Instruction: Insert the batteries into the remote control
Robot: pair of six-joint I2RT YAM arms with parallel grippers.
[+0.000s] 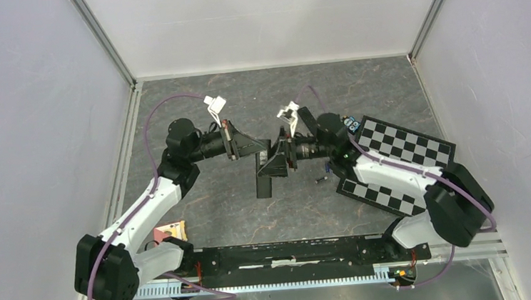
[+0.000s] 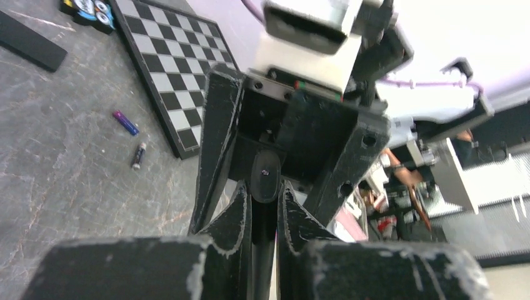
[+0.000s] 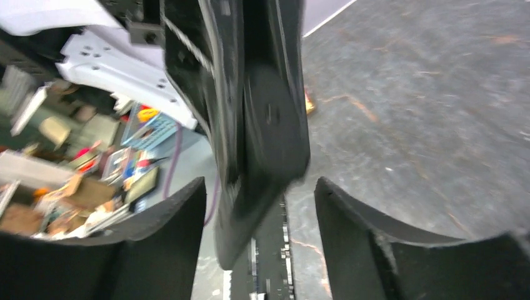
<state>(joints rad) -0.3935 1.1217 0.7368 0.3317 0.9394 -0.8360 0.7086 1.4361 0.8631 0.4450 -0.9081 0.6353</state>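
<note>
The black remote control (image 1: 264, 182) hangs above the table's middle, and my left gripper (image 2: 265, 200) is shut on it near its rounded end (image 2: 265, 178). My right gripper (image 3: 260, 184) is open around the same remote (image 3: 269, 144), both fingers standing apart from it. In the top view the left gripper (image 1: 268, 152) and right gripper (image 1: 275, 165) meet nose to nose. Two batteries lie on the table near the checkerboard, one blue (image 2: 125, 123) and one dark with silver (image 2: 139, 155). They also show from above, the blue battery (image 1: 330, 166) and the dark one (image 1: 320, 180). A small orange piece (image 3: 308, 103) peeks past the remote's edge.
A black-and-white checkerboard (image 1: 402, 150) lies at the right under the right arm. A flat black strip (image 2: 28, 40) and a small blue item (image 2: 87, 9) lie beyond it. A pink and orange object (image 1: 170, 233) sits by the left arm's base. White walls enclose the table.
</note>
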